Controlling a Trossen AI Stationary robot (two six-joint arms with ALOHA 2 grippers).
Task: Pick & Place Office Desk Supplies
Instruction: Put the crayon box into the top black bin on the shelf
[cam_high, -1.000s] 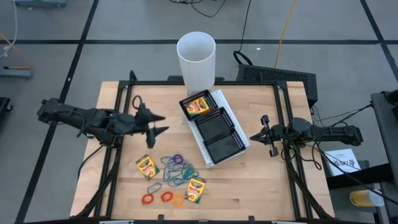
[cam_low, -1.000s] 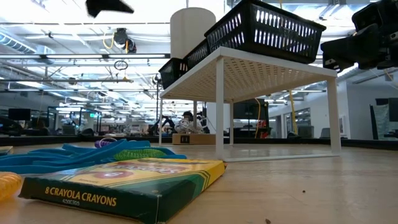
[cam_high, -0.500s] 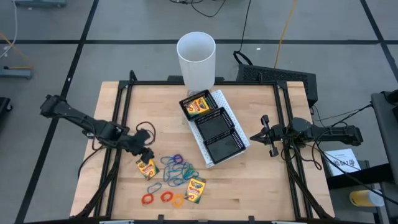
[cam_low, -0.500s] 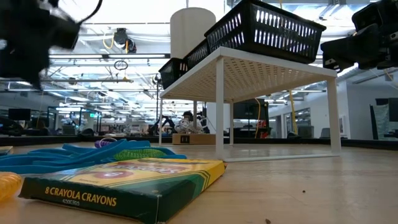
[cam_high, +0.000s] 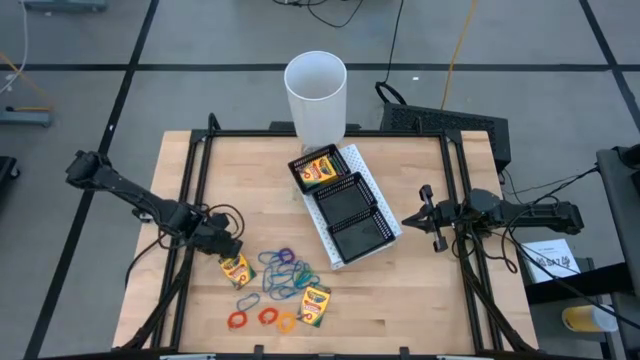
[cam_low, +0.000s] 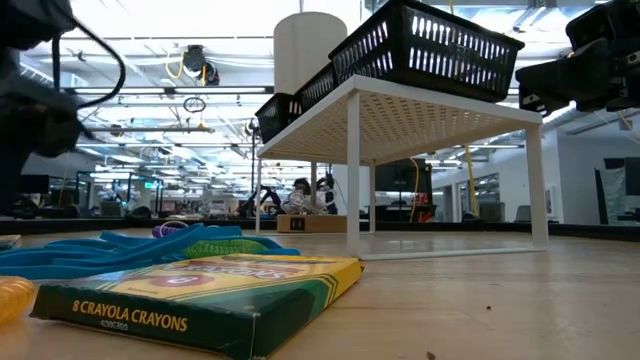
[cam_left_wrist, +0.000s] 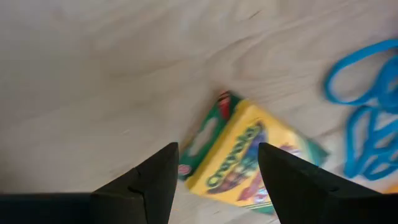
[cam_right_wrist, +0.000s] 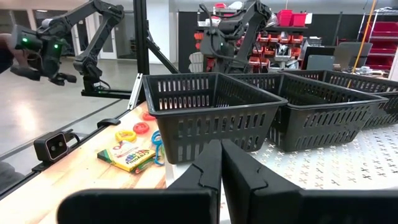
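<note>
A yellow-and-green crayon box (cam_high: 237, 268) lies flat on the wooden table at the near left. My left gripper (cam_high: 225, 249) points down just above it. In the left wrist view its open fingers (cam_left_wrist: 214, 171) straddle one end of the box (cam_left_wrist: 249, 155). A second crayon box (cam_high: 315, 305) lies flat farther right, large in the low view (cam_low: 200, 295). A third crayon box (cam_high: 320, 168) lies in the far compartment of the black mesh tray (cam_high: 362, 212). Rubber-band loops (cam_high: 285, 275) are strewn between the two boxes on the table. My right gripper (cam_high: 412, 216) waits shut at the right.
The mesh tray sits on a white riser (cam_low: 400, 110) at the table's middle. A tall white cup (cam_high: 316, 95) stands at the far edge. Red and orange loops (cam_high: 262, 318) lie near the front edge. Bare wood stretches along the far left and the near right.
My left gripper has come down and toward the table's near edge. It has rolled and tipped from nearly level to pointing down over the left crayon box. Its fingers have stayed open. Nothing on the table has moved.
</note>
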